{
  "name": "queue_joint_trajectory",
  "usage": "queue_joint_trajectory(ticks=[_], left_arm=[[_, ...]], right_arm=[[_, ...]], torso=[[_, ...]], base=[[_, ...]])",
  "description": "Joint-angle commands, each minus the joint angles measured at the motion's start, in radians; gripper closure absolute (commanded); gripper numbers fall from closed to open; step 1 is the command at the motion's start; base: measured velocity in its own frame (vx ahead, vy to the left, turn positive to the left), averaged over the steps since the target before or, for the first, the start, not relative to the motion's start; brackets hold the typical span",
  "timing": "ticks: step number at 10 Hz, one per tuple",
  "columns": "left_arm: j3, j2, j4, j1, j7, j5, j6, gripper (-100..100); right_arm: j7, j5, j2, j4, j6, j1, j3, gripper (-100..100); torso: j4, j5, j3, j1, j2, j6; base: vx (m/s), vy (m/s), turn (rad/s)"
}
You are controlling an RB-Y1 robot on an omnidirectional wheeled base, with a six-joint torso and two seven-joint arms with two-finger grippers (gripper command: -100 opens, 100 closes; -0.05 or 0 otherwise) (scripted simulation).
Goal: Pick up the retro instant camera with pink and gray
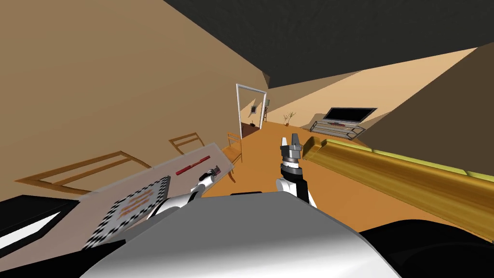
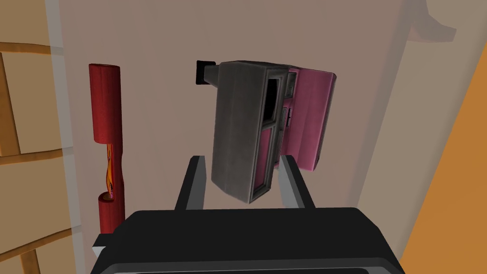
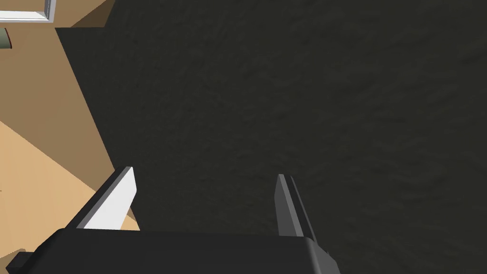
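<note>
Long golden sofa point(image 1: 395, 173) across right of head frame. Pale table point(image 1: 212, 154) at lower left, carrying checkered mat point(image 1: 130, 207). Near table's edge, small in head view, grey-and-pink camera point(image 2: 242, 128): long axis in line with fingers point(image 2: 195, 185), black block at far end, pink side away from red tube point(image 2: 105, 102) (parallel, apart). Near end clamped by narrowed left gripper point(image 2: 240, 161). Mid-frame, right gripper point(image 1: 291, 140) raised, spread wide.

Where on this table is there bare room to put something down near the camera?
Free: the table strip between the red tube and the camera, and the stretch beyond the camera. Crowded: at the left gripper, shut on the camera, whose pink side sits near the table's edge.
</note>
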Motion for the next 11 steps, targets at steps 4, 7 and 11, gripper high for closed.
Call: queue_joint_trajectory(ticks=[4,7,11], left_arm=[[0.116,-0.005,-0.068,0.034,-0.004,-0.068,0.040,100],[0.162,0.009,-0.065,0.036,0.014,-0.091,0.044,100],[0.190,0.001,-0.085,0.041,0.005,-0.100,0.054,0]], right_arm=[[0.000,0.000,0.000,0.000,0.000,0.000,0.000,0],[0.000,0.000,0.000,0.000,0.000,0.000,0.000,0],[0.000,0.000,0.000,0.000,0.000,0.000,0.000,0]], torso=[[-0.001,0.000,-0.001,0.001,-0.001,-0.003],[0.000,0.000,0.000,0.000,0.000,-0.002],[-0.001,-0.001,-0.001,-0.001,-0.001,-0.002]], base=[[-0.037,-0.002,-0.070],[-0.045,-0.009,-0.146],[-0.020,-0.007,-0.037]])
